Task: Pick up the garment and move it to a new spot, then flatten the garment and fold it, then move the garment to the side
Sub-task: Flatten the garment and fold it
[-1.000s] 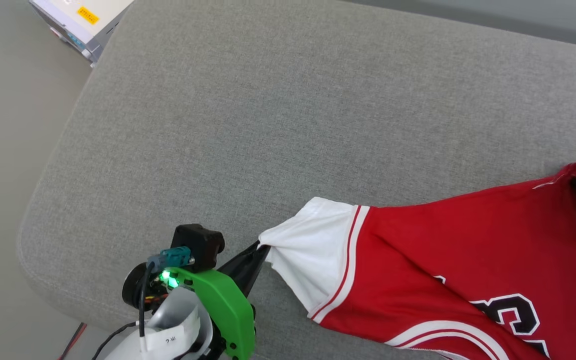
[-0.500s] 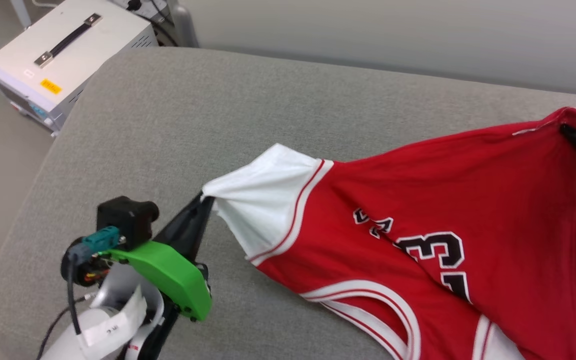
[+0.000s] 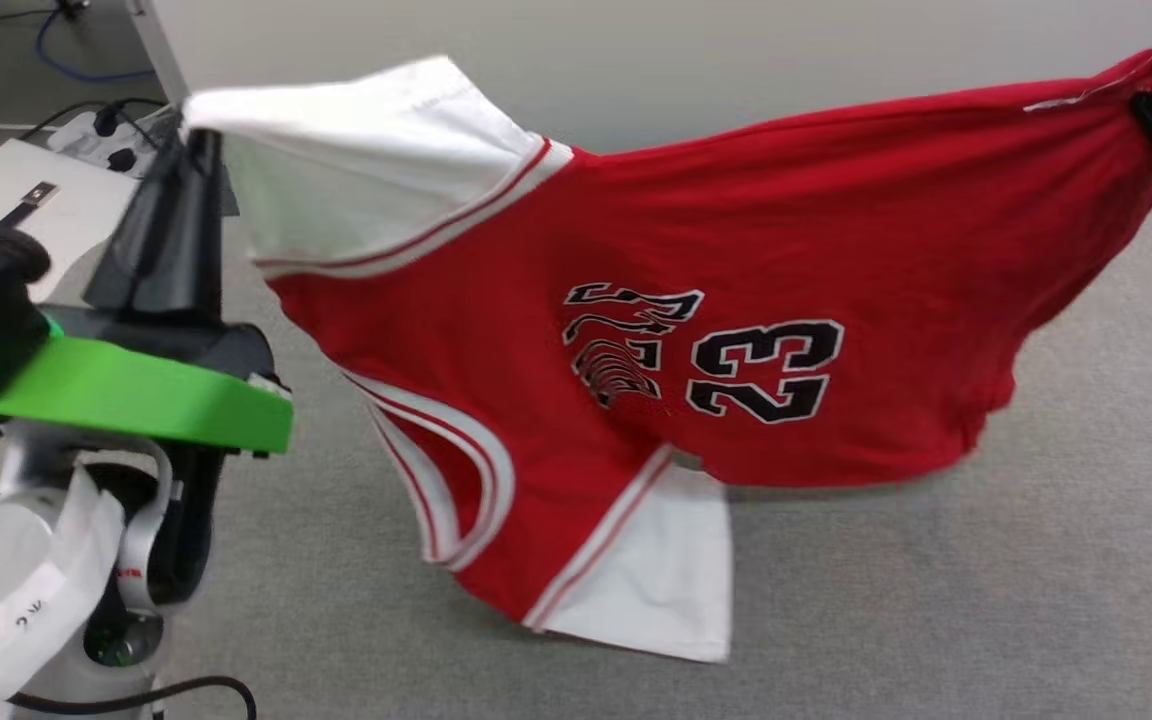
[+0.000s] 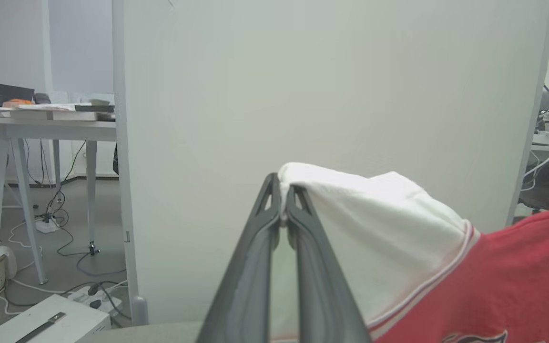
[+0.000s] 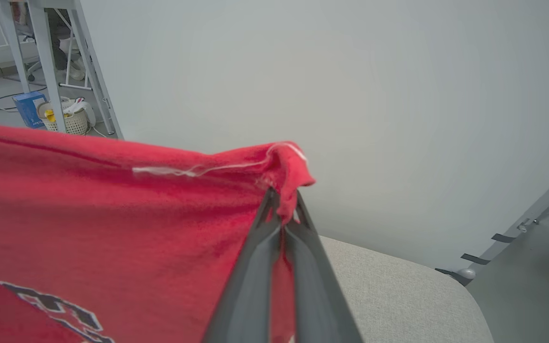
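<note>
Head view shows the garment (image 3: 736, 250), lying on the grey cushion (image 3: 986, 600) a second ago, now hoisted above it, the left tool (image 3: 198, 135) pinching its white sleeve (image 3: 366, 170) and the right tool (image 3: 1148, 100) a red corner, seemingly ready for carrying elsewhere.

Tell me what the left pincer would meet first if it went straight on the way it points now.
Beyond the garment it pinches, the left pincer would probably meet the pale partition wall first; the distance is unclear.
</note>
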Motion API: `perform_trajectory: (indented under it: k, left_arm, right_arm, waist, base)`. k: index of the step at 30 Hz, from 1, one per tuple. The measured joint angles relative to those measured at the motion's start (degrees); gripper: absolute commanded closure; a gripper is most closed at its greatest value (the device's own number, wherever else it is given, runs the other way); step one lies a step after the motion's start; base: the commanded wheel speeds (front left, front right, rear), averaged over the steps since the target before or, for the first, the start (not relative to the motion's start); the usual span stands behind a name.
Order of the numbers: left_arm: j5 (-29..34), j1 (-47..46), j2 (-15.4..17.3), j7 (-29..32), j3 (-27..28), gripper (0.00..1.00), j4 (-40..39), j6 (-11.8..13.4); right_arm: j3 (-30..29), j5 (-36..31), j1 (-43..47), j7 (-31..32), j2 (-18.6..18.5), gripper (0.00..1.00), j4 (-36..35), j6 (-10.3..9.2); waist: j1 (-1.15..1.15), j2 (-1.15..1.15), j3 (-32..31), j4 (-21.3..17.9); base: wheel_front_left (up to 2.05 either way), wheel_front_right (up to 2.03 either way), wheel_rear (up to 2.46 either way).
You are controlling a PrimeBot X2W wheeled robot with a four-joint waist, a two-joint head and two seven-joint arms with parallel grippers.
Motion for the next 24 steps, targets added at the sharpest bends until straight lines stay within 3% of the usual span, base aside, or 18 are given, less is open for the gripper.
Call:
perform_trajectory:
  k: [12,14,24]
  left_arm:
    - [2.05,-11.27,0.82,-5.13,4.47,1.00,1.93,-0.36]
    - [4.35,-13.90,3.03,-5.38,4.52,1.00,2.86,-1.08]
    - [5.60,-29.11,7.66,-2.34,4.31,1.00,9.20,-6.32]
  right_arm:
    - [-1.20,-1.51,-3.53,-1.20,2.85,1.00,-6.35,0.00]
    - [-1.49,-1.65,-4.40,-1.63,3.44,1.00,-6.97,0.00]
    - [-2.99,-3.01,-12.17,-3.53,3.93,1.00,-6.16,0.01]
  waist:
    - [0.00,0.00,-0.12,-5.90]
    - [0.00,0.00,0.96,-6.35]
    - [0.00,0.00,8.05,-7.75]
  base:
    - [0.00,0.00,0.00]
    - [0.00,0.00,0.00]
    - [0.00,0.00,0.00]
